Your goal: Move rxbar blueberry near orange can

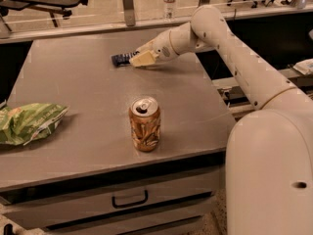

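The orange can stands upright near the tabletop's front edge, and a green chip bag lies at the left edge. Toward the far edge the rxbar blueberry is tipped up, well apart from the can. The gripper sits at its right end; whether it grips the bar, I cannot tell.

The white arm rises from the bulky base on the right and bends at a rounded elbow. Its wrist slopes down leftward to the tool, low over the worktop's far part.
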Motion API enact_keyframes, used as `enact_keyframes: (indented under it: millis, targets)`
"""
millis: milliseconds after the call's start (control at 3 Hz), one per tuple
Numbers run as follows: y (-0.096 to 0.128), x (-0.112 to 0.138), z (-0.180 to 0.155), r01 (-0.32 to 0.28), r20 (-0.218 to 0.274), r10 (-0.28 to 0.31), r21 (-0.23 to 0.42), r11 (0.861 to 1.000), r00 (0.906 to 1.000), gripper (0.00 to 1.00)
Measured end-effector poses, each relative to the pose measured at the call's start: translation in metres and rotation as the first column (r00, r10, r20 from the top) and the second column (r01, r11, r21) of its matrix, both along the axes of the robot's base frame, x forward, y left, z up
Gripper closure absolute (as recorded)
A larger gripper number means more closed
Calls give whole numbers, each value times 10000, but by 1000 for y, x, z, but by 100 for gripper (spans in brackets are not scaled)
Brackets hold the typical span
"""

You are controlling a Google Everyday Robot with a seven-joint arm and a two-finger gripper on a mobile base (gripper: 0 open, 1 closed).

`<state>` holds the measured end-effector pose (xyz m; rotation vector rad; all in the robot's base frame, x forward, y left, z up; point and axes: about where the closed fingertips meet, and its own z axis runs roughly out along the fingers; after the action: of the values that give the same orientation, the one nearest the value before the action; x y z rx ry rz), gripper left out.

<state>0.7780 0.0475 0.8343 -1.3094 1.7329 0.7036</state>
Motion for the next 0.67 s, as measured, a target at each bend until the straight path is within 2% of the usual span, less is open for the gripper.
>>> enact_keyframes:
  millis: [333,667]
  targets:
    - [-20,-13,17,141,-84,-138,447,9989,9999,100]
    - [-30,-24,33,36,-30,-33,827,9966,10000,100]
